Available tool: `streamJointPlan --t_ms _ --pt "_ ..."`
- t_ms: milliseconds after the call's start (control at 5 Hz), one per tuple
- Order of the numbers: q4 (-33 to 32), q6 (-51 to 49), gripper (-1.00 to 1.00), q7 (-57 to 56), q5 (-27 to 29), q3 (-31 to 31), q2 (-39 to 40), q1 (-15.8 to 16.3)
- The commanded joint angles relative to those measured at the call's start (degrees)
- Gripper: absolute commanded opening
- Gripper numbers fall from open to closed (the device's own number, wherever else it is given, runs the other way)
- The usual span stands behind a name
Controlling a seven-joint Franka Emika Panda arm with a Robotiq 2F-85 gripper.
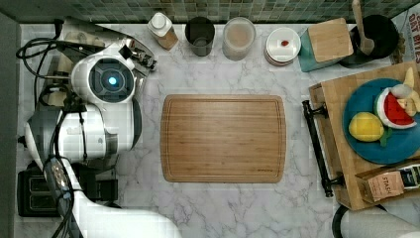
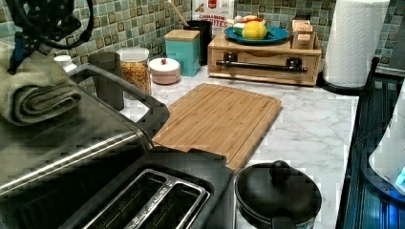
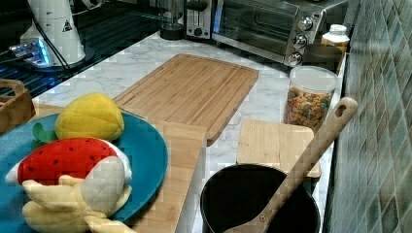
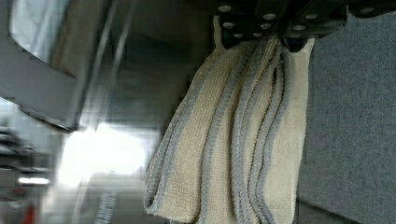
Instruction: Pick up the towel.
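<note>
The towel [image 4: 233, 149] is a folded cream cloth with grey lengthwise stripes. Its folds are gathered at one end between the dark fingers of my gripper [image 4: 261, 39], which is shut on it. In the left view the towel [image 2: 38, 95] lies rolled on top of the toaster oven [image 2: 95, 129] at the left view's far left. The black gripper [image 2: 28, 50] comes down onto its upper edge there. In the top view my arm [image 1: 109, 79] hangs over that spot at the top view's left and hides the towel.
A wooden cutting board [image 1: 223, 139] lies mid-counter. Jars and canisters [image 1: 238, 37] line the tiled back wall. A wooden tray [image 1: 337, 144] with a blue plate of plush fruit stands at the top view's right. A toaster [image 2: 157, 195], a black pot [image 2: 279, 195] and a paper roll [image 2: 353, 40] stand nearby.
</note>
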Motion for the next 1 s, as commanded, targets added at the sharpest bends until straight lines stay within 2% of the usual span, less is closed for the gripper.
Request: streamJointPlan --t_ms 200,400,600,800,1000 --pt "-8.88 2.96 -1.00 -6.05 -1.76 -5.11 -20.41 -4.65" --pt "-7.24 -4.62 -1.00 -0.10 -10.40 -6.50 -20.96 -7.08" --pt "-7.70 -9.56 -1.00 3.86 -16.00 -7.81 -21.72 -9.66" --pt "-8.28 -12.86 -1.00 9.86 -23.34 -9.36 -21.41 -11.03" --pt "-9.09 -15.83 -1.00 13.68 -27.84 -10.60 -21.40 -12.13"
